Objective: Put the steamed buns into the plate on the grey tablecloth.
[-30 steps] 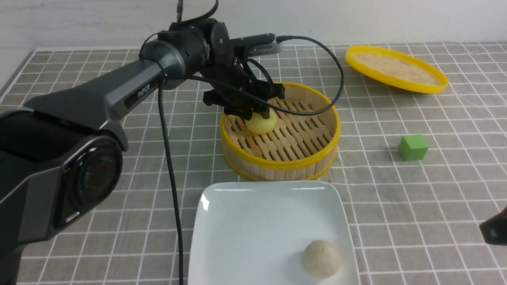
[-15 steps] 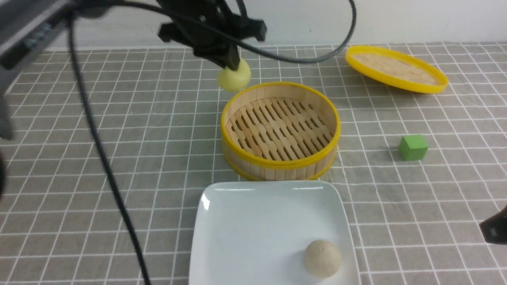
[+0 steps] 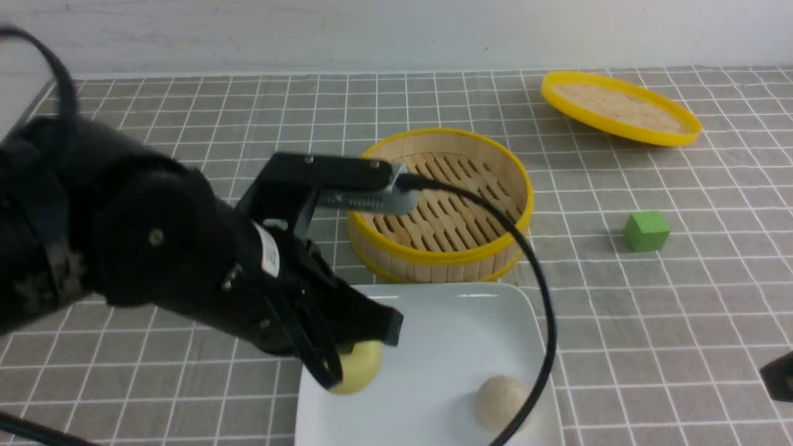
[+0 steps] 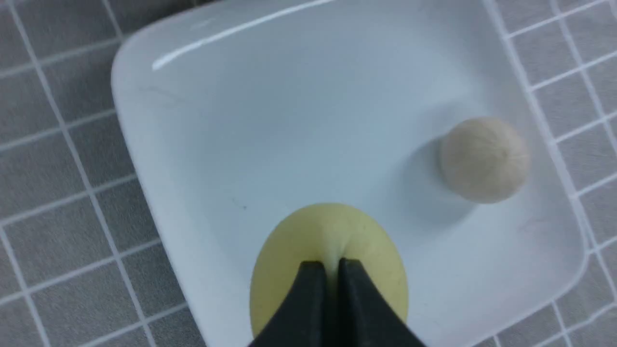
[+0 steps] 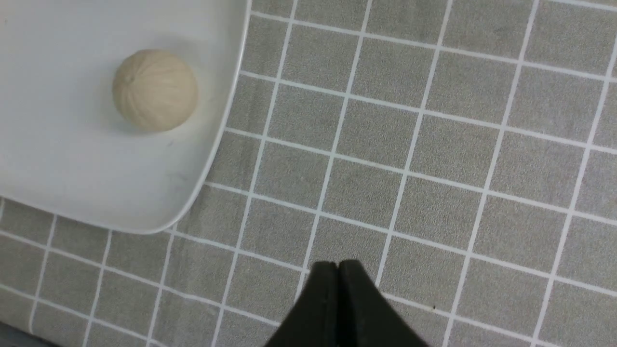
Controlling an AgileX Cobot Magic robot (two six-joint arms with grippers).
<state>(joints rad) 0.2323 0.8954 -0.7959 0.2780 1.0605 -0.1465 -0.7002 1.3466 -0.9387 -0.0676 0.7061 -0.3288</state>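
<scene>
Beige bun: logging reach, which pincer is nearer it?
Left. The left pincer holds the yellow bun over the plate the beige bun lies on; the right pincer hangs shut over the cloth, off the plate.

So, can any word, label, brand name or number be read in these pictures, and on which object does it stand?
No text can be read.
White sticker on the left arm: print too blurred to read.
Plate, yellow bun, beige bun, steamer basket, lid, green cube: no writing visible.
</scene>
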